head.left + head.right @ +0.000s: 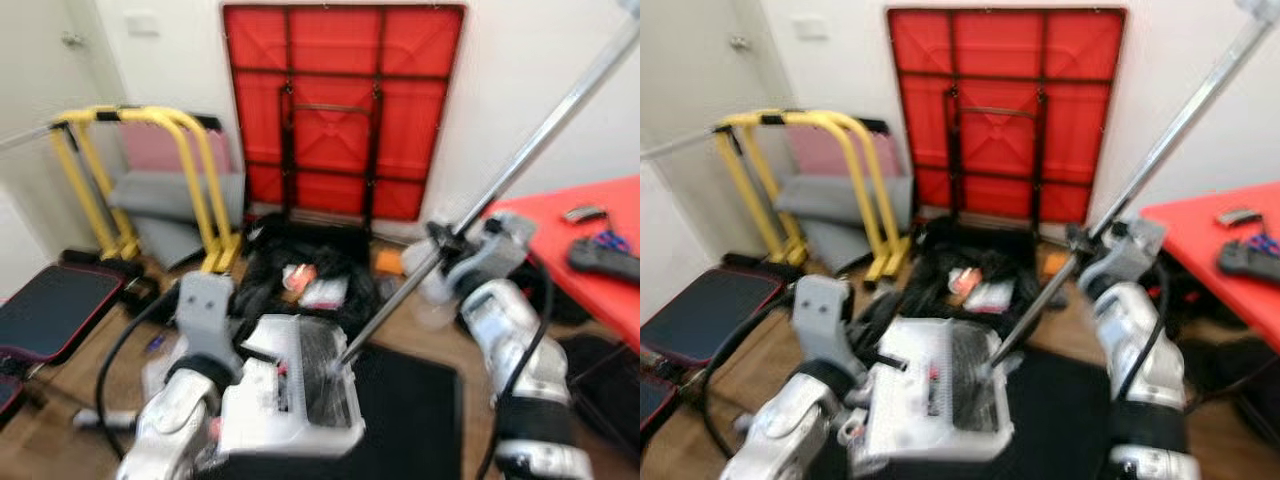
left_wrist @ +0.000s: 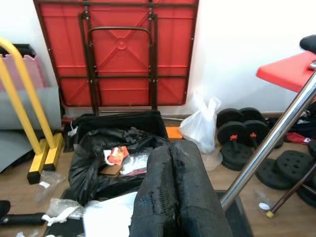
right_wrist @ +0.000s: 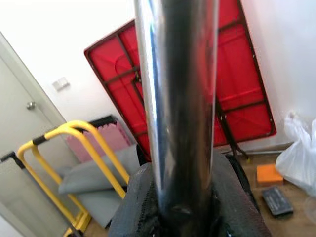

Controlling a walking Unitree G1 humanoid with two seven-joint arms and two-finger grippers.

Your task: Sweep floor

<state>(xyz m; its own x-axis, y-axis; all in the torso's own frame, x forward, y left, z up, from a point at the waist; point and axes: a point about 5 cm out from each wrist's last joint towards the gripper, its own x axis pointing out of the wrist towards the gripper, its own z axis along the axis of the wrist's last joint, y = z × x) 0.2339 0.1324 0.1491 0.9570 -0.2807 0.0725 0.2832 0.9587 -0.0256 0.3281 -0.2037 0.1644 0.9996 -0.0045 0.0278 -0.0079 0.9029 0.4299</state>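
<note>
A long shiny metal pole, the broom's handle, slants from the upper right down to the middle. My right gripper is shut on it partway up; in the right wrist view the pole runs between the black fingers. The pole's lower end meets a white plastic dustpan with comb teeth, near the end of my left arm. In the left wrist view my left gripper has its two fingers pressed together with nothing visible between them, and the pole passes beside it. The broom's black head lies on the dustpan.
A folded red table leans on the far wall, above an open black bag of litter. A yellow frame and a bench stand at the left, a red table at the right. Black weights and a white bag lie by the wall. A black mat lies on the floor.
</note>
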